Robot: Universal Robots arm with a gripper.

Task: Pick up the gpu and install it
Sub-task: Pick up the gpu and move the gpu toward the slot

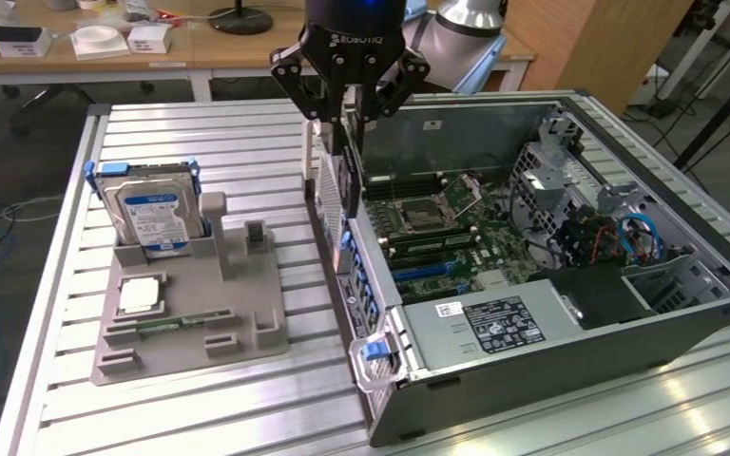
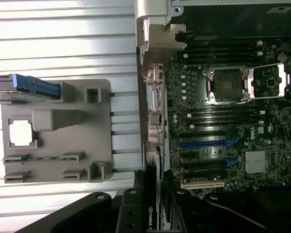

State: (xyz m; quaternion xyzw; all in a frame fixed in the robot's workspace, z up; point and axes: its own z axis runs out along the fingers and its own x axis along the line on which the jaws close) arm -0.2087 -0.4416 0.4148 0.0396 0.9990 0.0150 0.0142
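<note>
The gpu (image 1: 337, 176) hangs edge-on and upright from my gripper (image 1: 346, 119), whose fingers are shut on its upper edge. It hovers at the left wall of the open computer case (image 1: 530, 380), at the exterior view's left side of the motherboard (image 1: 441, 228). In the wrist view the gpu (image 2: 150, 213) is a thin dark card with an NVIDIA label, clamped in the gripper (image 2: 153, 208). From there it points along the case wall beside the motherboard (image 2: 223, 121) and its blue expansion slots (image 2: 208, 143).
A grey holder tray (image 1: 187, 313) lies on the slatted metal table at the exterior view's left. It carries a silver hard drive (image 1: 149, 214) with blue clips, a processor chip (image 1: 141, 294) and a memory stick (image 1: 163, 326). A wooden desk with boxes stands behind.
</note>
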